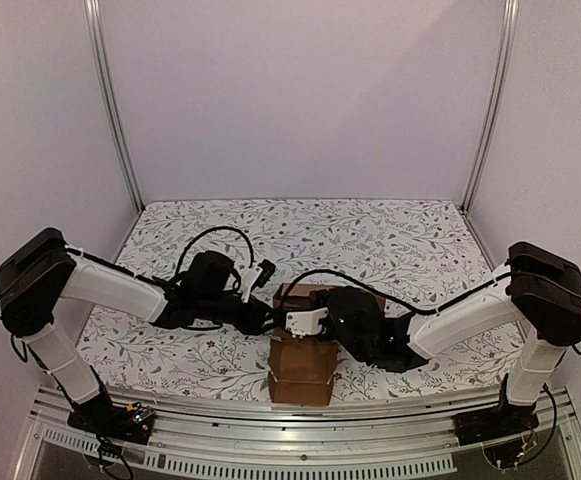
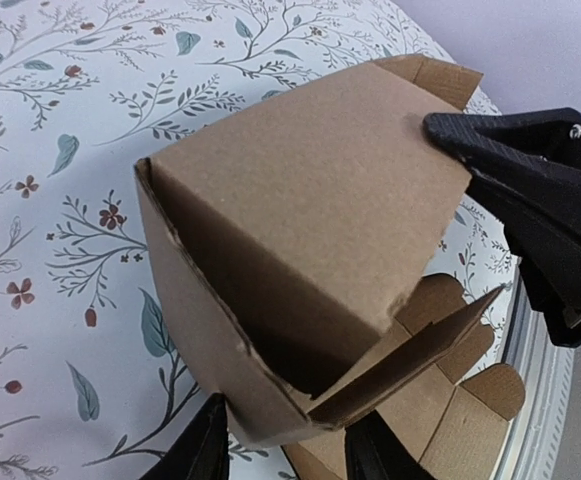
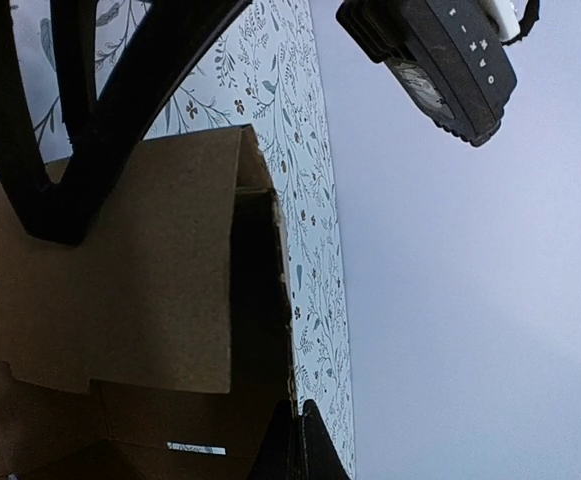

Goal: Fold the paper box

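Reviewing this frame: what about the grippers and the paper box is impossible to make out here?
Left gripper hold on the paper box: left wrist view, fingertips cut off by the bottom edge.
Right gripper closure: right wrist view, lower finger cut off by the bottom edge.
The paper box's middle: top view, covered by that gripper.

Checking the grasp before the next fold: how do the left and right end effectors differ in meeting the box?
The left end effector straddles a lower corner of the paper box; the right end effector meets its top panel's far edge. The left reaches in from the left, the right from the right. Both are black.
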